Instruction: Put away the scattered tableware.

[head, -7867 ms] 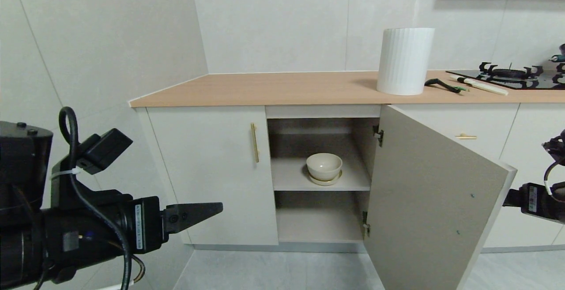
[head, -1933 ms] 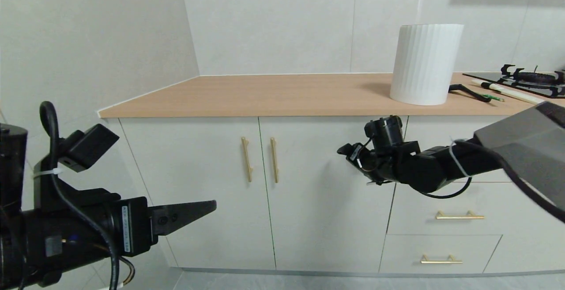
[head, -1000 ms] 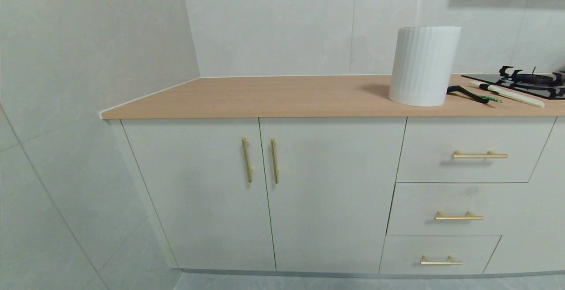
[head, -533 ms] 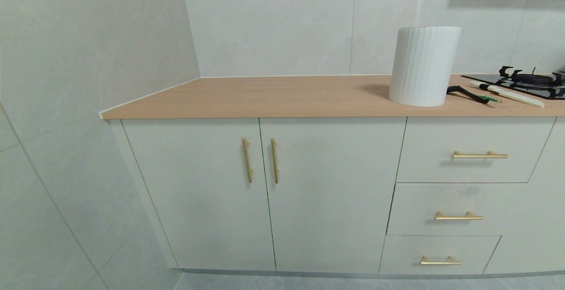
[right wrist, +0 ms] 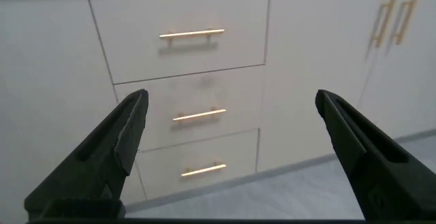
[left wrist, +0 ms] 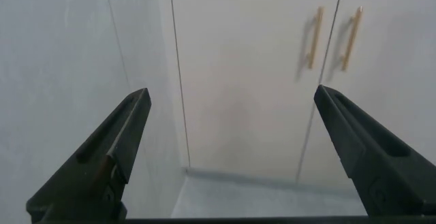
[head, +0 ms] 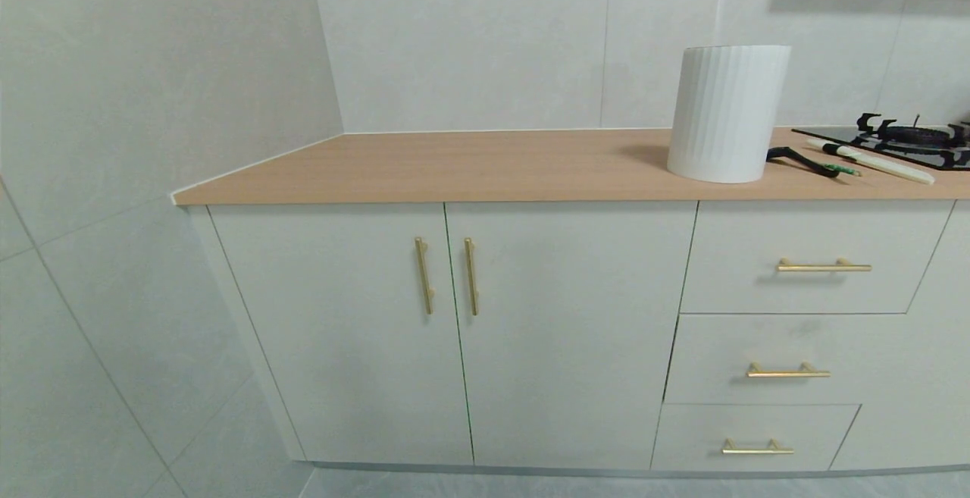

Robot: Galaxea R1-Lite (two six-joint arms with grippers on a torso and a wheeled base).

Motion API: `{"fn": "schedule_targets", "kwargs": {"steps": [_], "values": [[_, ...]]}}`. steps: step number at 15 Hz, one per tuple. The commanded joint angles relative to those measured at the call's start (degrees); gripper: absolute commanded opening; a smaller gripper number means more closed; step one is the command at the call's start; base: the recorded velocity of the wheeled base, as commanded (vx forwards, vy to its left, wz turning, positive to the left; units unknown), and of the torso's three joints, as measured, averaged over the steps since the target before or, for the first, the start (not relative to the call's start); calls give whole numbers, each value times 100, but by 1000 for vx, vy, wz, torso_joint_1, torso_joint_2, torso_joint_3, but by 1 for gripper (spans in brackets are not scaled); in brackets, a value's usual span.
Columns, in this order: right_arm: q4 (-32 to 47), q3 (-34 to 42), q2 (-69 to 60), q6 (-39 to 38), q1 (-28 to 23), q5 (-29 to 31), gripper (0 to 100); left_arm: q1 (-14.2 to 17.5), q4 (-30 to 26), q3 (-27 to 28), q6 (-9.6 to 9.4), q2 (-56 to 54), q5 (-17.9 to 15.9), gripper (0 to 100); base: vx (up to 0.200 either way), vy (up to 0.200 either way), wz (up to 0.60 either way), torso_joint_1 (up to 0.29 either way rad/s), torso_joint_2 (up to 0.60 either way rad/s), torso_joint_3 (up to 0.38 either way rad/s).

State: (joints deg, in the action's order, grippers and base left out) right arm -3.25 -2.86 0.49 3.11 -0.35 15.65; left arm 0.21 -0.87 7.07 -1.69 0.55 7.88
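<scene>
plainly closed cupboard doors, white canister

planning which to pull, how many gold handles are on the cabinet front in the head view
5. Two upright, side by side: left door handle, right door handle. Three horizontal, stacked: top drawer handle, middle drawer handle, bottom drawer handle. More may sit beyond the right edge.

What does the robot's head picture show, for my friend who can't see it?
A pale cupboard with both doors shut, gold handles side by side, sits under a wooden counter. Three drawers are on its right; a tall white ribbed jar stands on the counter, a stove beyond it at the right edge.
</scene>
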Motion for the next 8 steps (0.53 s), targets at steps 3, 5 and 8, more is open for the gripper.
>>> {"fn": "schedule_targets", "kwargs": {"steps": [3,5,8], "values": [[27,278,-40,-12,18,-853,100,6,297,-707,-85,-55,4,100,0,0,0,0,0,0],[405,269,-40,14,18,-1381,100,6,280,-707,2,-55,-330,100,0,0,0,0,0,0],[325,278,-40,-65,18,-1398,100,6,60,-707,169,-55,-691,100,0,0,0,0,0,0]]}}
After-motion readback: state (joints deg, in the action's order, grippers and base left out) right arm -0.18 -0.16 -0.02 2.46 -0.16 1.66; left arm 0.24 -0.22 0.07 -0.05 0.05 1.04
